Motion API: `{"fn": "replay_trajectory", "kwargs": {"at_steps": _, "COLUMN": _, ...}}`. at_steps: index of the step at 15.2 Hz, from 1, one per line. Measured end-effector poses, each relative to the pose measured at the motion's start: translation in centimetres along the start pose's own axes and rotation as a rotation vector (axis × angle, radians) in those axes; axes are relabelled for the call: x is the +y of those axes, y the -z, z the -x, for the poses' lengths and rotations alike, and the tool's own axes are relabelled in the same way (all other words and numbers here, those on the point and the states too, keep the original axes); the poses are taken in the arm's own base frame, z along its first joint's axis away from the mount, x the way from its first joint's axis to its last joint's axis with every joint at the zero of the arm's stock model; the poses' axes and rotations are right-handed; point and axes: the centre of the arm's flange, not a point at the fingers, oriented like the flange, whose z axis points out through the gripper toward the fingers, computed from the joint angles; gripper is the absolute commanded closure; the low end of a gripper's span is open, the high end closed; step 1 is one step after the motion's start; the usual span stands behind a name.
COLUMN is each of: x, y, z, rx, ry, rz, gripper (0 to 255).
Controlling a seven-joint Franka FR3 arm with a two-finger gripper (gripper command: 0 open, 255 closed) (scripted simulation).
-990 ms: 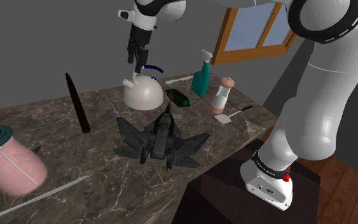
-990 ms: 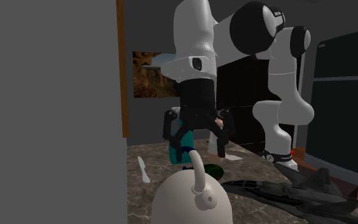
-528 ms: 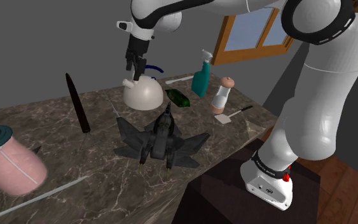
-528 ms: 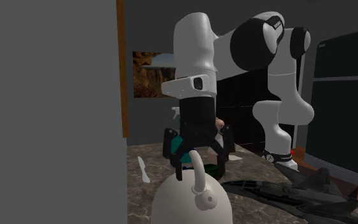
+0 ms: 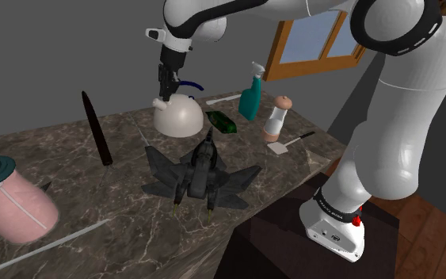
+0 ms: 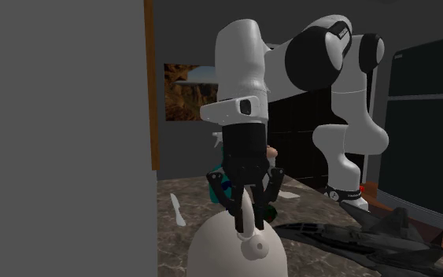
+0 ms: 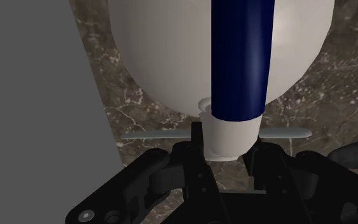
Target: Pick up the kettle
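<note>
The kettle (image 5: pixel 178 119) is a white dome with a dark blue arched handle (image 5: pixel 191 83), standing at the back of the marble counter (image 5: pixel 118 202) close to the grey wall. My black gripper (image 5: pixel 165 84) comes straight down from above and is shut on the handle's end, just over the dome. In the second exterior view the gripper (image 6: pixel 245 217) clasps the white handle stem above the kettle (image 6: pixel 231 252). In the wrist view the fingers (image 7: pixel 198 145) press on the pale base of the blue handle (image 7: pixel 241 57), with the kettle body (image 7: pixel 145 51) behind it.
A black toy jet (image 5: pixel 197 170) lies in front of the kettle. Beside the kettle are a green bottle (image 5: pixel 223 122), a teal spray bottle (image 5: pixel 250 95), a white grinder (image 5: pixel 276 117) and a spatula (image 5: pixel 288 144). A black spike (image 5: pixel 97 127) and a pink object (image 5: pixel 11 204) stand at the shoulder view's left.
The gripper came down over the kettle's handle with its fingers spread, then closed them on the handle. The kettle has not moved.
</note>
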Motion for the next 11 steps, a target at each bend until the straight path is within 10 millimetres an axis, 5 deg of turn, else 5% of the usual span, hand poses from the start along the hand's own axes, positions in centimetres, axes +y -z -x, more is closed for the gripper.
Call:
{"fn": "replay_trajectory", "kwargs": {"at_steps": 5, "x": 0.0, "y": 0.1, "z": 0.0, "rx": -0.001, "ry": -0.001, "rz": -0.001, "gripper": 255}}
{"fn": "replay_trajectory", "kwargs": {"at_steps": 11, "x": 0.0, "y": 2.9, "z": -0.7, "rx": -0.001, "ry": -0.001, "rz": -0.002, "gripper": 255}}
